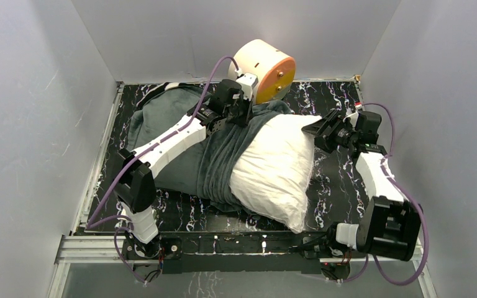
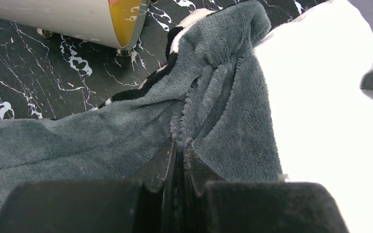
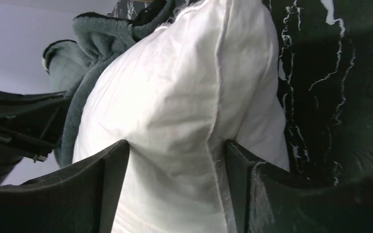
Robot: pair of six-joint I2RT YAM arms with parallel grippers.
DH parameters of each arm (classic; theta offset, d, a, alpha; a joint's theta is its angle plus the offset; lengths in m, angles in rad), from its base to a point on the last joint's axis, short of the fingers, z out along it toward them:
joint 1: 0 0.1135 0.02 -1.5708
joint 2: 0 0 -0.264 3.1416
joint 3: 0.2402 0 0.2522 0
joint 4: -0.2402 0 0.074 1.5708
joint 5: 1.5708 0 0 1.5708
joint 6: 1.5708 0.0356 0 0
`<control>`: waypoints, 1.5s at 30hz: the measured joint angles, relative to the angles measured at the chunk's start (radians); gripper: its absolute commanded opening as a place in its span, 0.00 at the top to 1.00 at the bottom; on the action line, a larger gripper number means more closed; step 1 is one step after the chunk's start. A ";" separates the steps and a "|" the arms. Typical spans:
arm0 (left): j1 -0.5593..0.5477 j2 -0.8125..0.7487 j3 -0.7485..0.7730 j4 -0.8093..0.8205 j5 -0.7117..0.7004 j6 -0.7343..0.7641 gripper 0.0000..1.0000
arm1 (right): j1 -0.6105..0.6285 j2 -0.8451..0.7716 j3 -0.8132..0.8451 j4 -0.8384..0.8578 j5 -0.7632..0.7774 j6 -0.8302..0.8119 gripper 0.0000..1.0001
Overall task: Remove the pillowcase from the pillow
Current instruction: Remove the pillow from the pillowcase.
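The pillowcase (image 1: 155, 115) lies dark grey side out, bunched over the left half of the white pillow (image 1: 273, 167). A strip of its zebra face shows at the far edge (image 2: 175, 41). My left gripper (image 1: 242, 118) is shut on a fold of the grey fabric (image 2: 102, 136) at the pillow's far side; in the left wrist view the gripper (image 2: 180, 144) pinches a ridge of plush. My right gripper (image 1: 313, 133) is closing on the pillow's bare right end. In the right wrist view the gripper (image 3: 175, 145) has the white pillow (image 3: 175, 97) between its open jaws, with the grey pillowcase (image 3: 85, 73) behind.
A cream-and-orange cylinder (image 1: 264, 69) lies at the table's far edge, just behind my left gripper; it also shows in the left wrist view (image 2: 77, 19). Grey walls close in on three sides. Black marbled tabletop (image 1: 335, 180) shows to the right of the pillow.
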 measured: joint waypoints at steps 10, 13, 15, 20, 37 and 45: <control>-0.001 -0.016 -0.014 0.013 -0.038 -0.003 1.00 | 0.007 0.087 -0.003 0.048 0.003 0.036 1.00; -0.013 -0.026 -0.013 0.002 -0.117 -0.003 1.00 | 0.011 0.033 -0.006 0.014 0.059 0.028 1.00; -0.027 -0.028 0.006 -0.031 -0.185 -0.020 1.00 | 0.011 -0.014 -0.019 0.005 0.082 0.025 1.00; -0.007 -0.028 0.089 -0.142 -0.298 -0.057 0.97 | 0.000 -0.090 -0.071 0.040 0.068 0.024 1.00; 0.049 0.400 0.848 -0.400 0.006 0.059 0.02 | 0.022 -0.114 -0.066 0.010 0.002 -0.158 1.00; 0.084 0.430 0.678 -0.446 0.263 0.080 0.02 | 0.036 -0.200 -0.063 -0.015 0.035 -0.206 1.00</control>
